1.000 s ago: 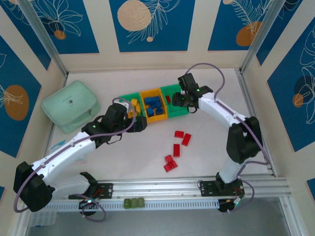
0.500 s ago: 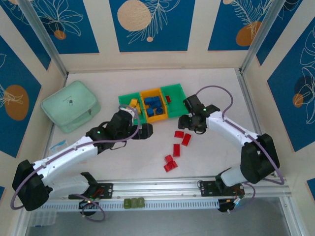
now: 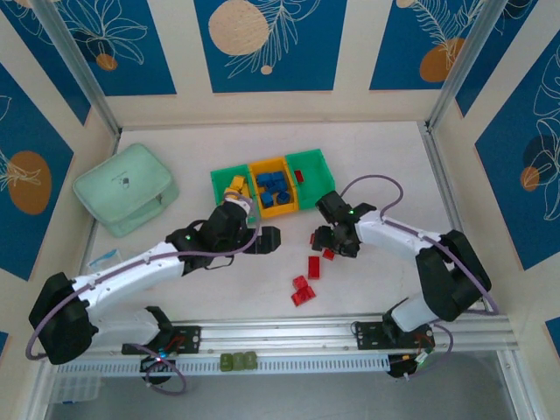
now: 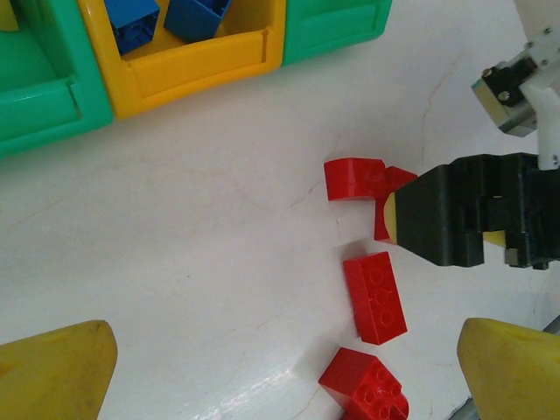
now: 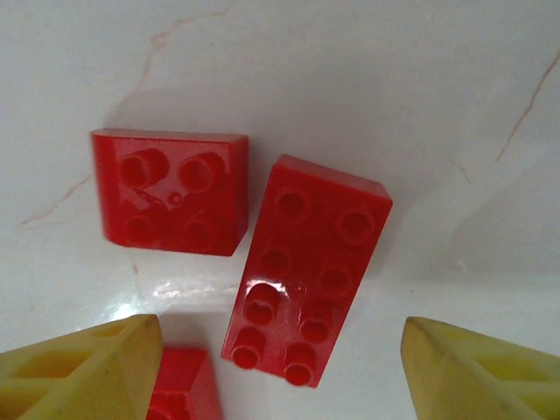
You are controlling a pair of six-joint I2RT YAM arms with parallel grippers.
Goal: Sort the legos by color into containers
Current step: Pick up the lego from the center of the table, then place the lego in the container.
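1. Right of the table's centre: right gripper has dropped from the green bin; fingers apart, astride a long red brick.
2. Left gripper withdrawn, spread, empty.
3. Next red pick likely.

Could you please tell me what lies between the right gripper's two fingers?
Right wrist view: a long red brick lies there, untouched, inside the open right gripper.

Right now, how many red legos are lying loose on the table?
5 red legos: two side by side under the right fingers, one just nearer the robot, two close together nearest it. Others may hide beneath the right arm.
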